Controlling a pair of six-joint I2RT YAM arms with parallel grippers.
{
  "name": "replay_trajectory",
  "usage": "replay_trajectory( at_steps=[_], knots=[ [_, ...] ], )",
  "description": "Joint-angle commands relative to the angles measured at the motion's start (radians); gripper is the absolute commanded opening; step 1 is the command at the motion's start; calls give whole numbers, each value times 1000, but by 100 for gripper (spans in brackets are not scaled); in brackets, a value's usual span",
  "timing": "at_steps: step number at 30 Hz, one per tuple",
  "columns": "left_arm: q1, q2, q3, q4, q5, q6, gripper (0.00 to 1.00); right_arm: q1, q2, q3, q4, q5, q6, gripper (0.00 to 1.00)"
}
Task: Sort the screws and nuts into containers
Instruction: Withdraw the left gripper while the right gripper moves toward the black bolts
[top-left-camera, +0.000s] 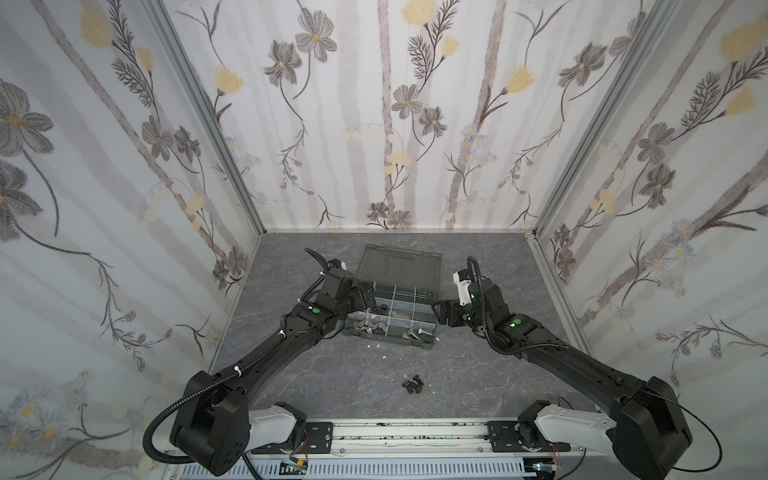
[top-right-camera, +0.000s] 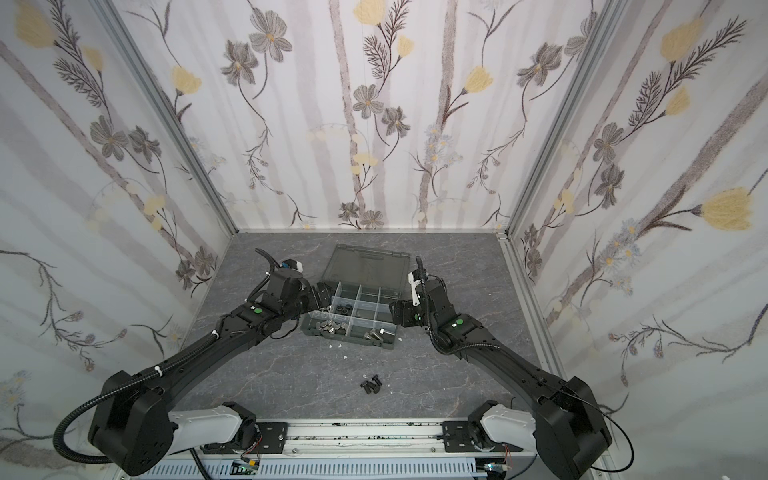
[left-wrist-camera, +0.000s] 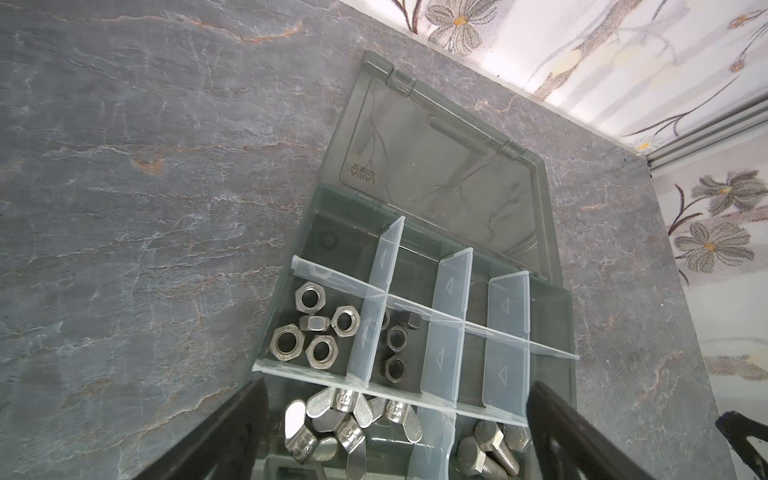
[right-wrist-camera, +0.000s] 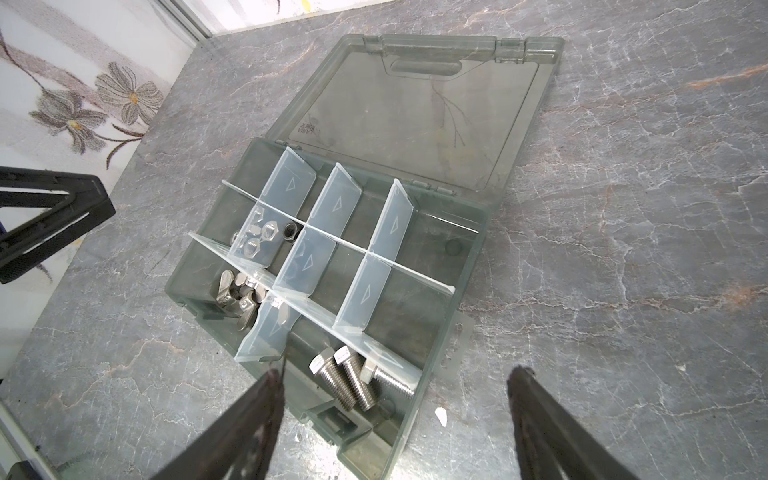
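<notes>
Over the left edge of the organiser box (right-wrist-camera: 436, 249) my left hand (left-wrist-camera: 399, 386) hangs spread to its widest and empty, set there, I judge, because the nut cells (left-wrist-camera: 374, 316) lie right below: silver hex nuts (left-wrist-camera: 316, 332) in one, black nuts (left-wrist-camera: 397, 337) next door, wing nuts (left-wrist-camera: 332, 424) and silver screws (left-wrist-camera: 490, 453) in the front row. My right hand (right-wrist-camera: 397, 374) hovers just beside the box's right edge, fingers (right-wrist-camera: 249, 415) well apart, holding nothing. Unsorted black screws (top-left-camera: 412, 383) lie bunched on the worktop (top-left-camera: 311, 374), well in front of the box. White flecks (top-left-camera: 378, 345) litter the stretch between; the lid (top-left-camera: 399, 266) lies flat behind and blocks nothing.
</notes>
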Motion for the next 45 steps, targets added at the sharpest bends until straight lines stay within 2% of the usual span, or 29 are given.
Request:
replay_trajectory(
  at_steps=[1,22,39,45],
  knots=[
    [7,-34,-18,19,-25,-22,100,0,-2,-29,4,-23,-2,84],
    [25,-98,-96,25,-41,-68,100,40,-46,-145,-9,-37,29,78],
    [32,-149,-148,30,-50,-102,100,220,64,-128,-10,-33,65,67],
    [33,-160,-155,30,-54,-105,100,324,102,-104,-25,-13,74,65]
  ],
)
